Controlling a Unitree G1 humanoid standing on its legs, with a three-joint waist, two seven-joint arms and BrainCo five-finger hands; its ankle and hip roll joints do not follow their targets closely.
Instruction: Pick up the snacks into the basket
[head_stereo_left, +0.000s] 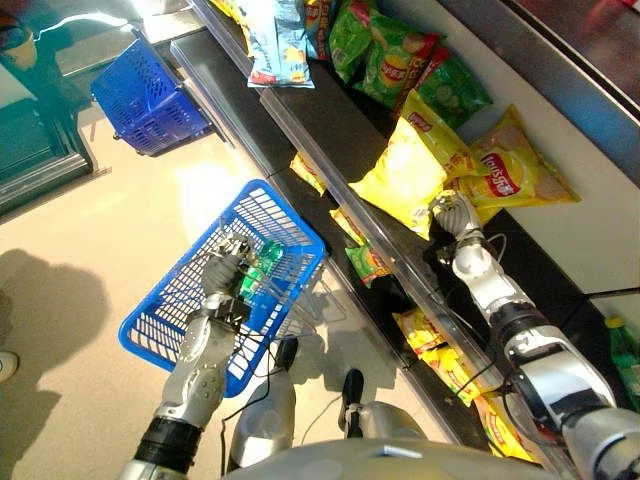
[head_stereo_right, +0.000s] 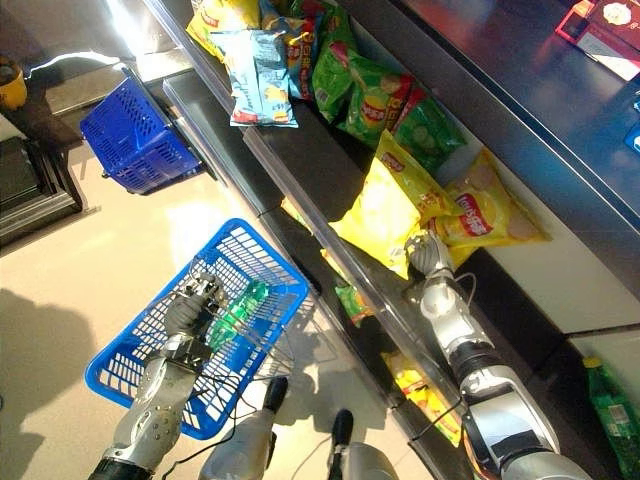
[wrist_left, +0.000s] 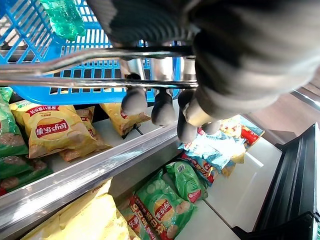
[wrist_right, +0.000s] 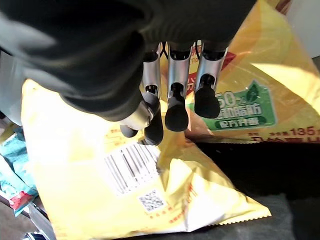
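Blue plastic basket (head_stereo_left: 275, 215), open lattice walls, rectangular w/ rounded corners, hangs over the pale glossy floor (head_stereo_left: 90, 230) by thin metal wire handles (wrist_left: 75, 60). Left hand (head_stereo_left: 225, 268) has its fingers (wrist_left: 134, 100) curled round those handles, clamped on them. Inside the basket lies a green translucent bottle (head_stereo_right: 235, 312), ribbed plastic.

Shelf unit runs diagonally: dark matte shelf boards (head_stereo_left: 330, 120), a clear strip along the front edge (head_stereo_left: 350, 200), white back panel (head_stereo_left: 600, 250). Snacks are crinkly foil-type bags. Large yellow chip bag (head_stereo_left: 400, 175) lies flat on the upper shelf, its lower corner against the front strip, barcode side up in the right wrist view (wrist_right: 125, 170). Second yellow bag (head_stereo_left: 515, 170) w/ red logo sits just behind it, overlapping. Green chip bags (head_stereo_left: 395, 55) further along the shelf, then a light-blue bag (head_stereo_left: 278, 45) sticking out over the shelf edge. More yellow & green bags on the lower shelf (head_stereo_left: 365, 262).

Right hand (head_stereo_left: 452, 212) is at the near corner of the large yellow bag, touching or just above it (cannot tell which). Its fingers (wrist_right: 176, 112) are bent inward over the bag, thumb close to them, but no foil pinched between, so curled on nothing

A second blue basket (head_stereo_left: 145, 95) stands on the floor well apart, beside the shelf end
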